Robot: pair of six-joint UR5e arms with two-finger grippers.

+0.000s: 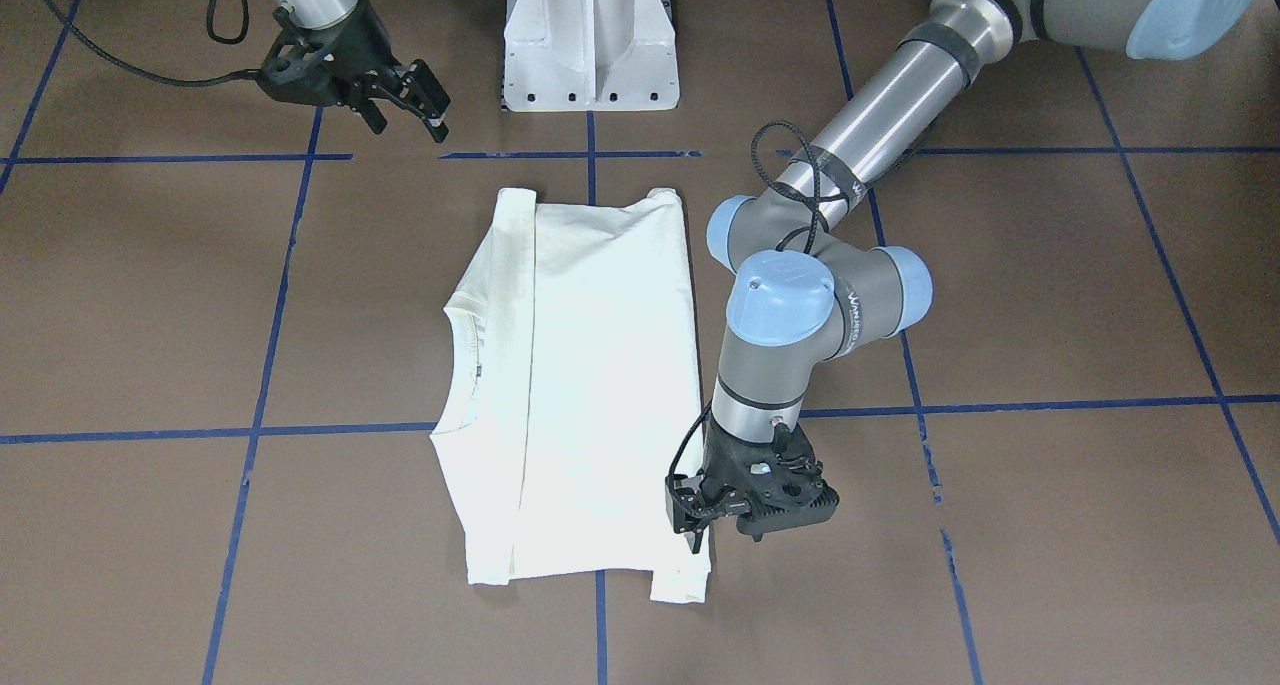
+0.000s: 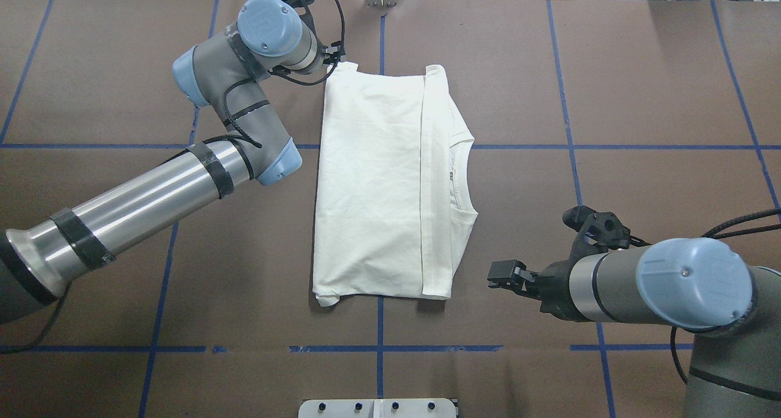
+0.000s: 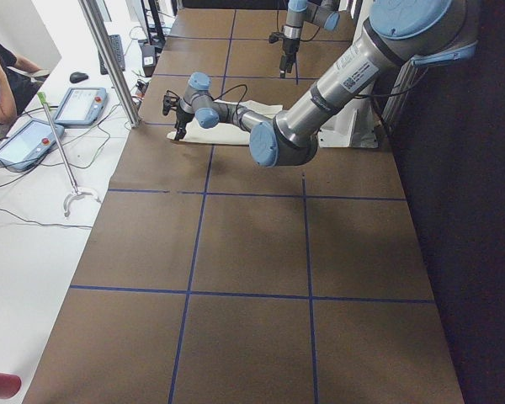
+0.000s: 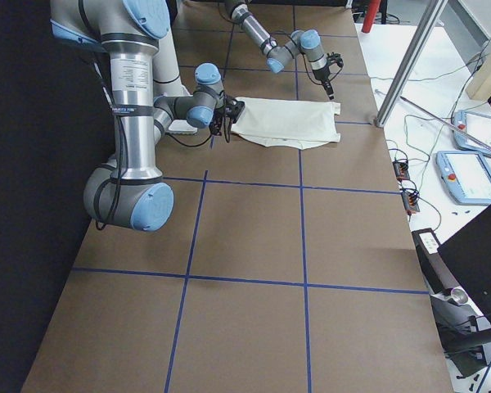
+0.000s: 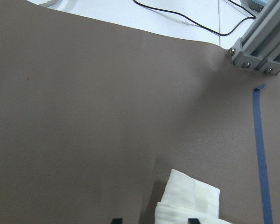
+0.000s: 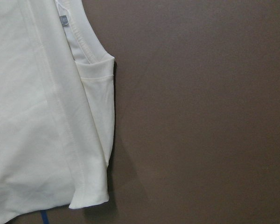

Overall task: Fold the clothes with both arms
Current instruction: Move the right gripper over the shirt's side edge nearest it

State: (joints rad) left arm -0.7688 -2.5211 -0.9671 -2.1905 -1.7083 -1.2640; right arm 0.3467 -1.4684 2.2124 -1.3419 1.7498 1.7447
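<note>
We have the shirt (image 2: 378,186) lying flat mid-table (image 2: 640,100), plain side up. It is already narrowed to a long panel running near to far, with its collar (image 2: 460,174) on the right edge.

The left gripper (image 1: 695,520) is down at the shirt's far-left corner (image 5: 191,196). In the wrist view its jaws stand moderately apart with that corner at their tips, and the cloth does not look pinched. The right gripper (image 2: 497,274) hovers just off the near-right corner, clear of the fabric. Its jaws look parted and hold nothing.

We judge the cloth light, limp and slightly clingy on the brown surface. It should drape and sag from any single pinch, and the stacked layers may slide apart. We would therefore take it at two matching corners of one short end, biting through every layer close to the edge. Both arms should lift together, so the panel carries over evenly without skewing the fold.
</note>
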